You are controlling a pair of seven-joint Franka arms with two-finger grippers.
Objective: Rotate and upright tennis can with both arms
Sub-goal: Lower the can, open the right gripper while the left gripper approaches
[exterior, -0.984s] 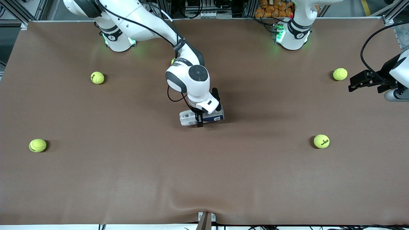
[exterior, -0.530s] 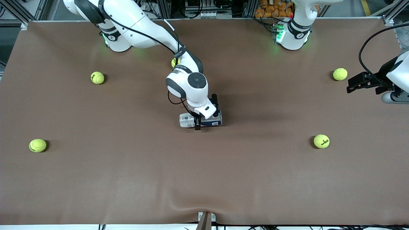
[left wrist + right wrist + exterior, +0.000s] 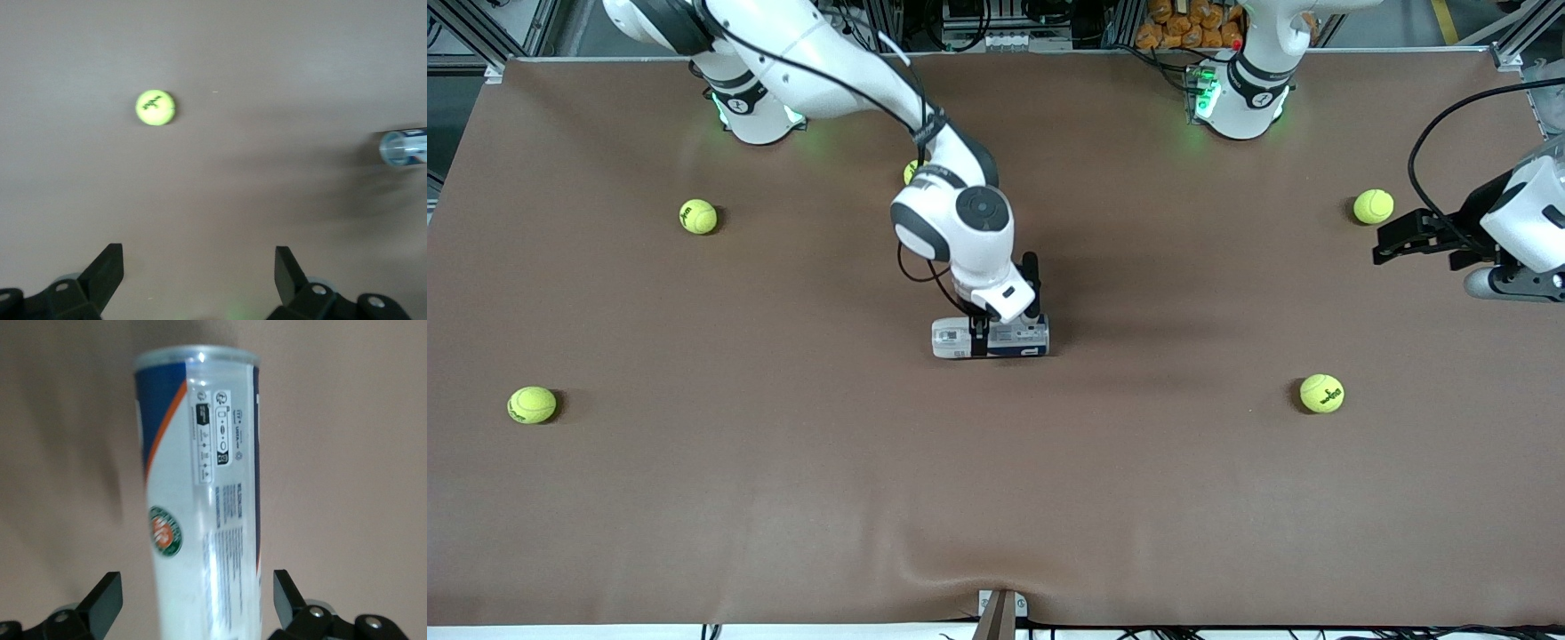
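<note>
On the table (image 3: 783, 498) lie one tennis can (image 3: 990, 339) and five tennis balls (image 3: 1321, 393), both grippers' jaws spread.

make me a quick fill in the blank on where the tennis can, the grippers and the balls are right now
1. The tennis can lies on its ____ on the table.
2. The right gripper is over the can with its fingers ____.
3. The left gripper, near the left arm's end, holds ____.
4. The tennis ball count in the front view is ____.

Missing words: side; open; nothing; five
</note>
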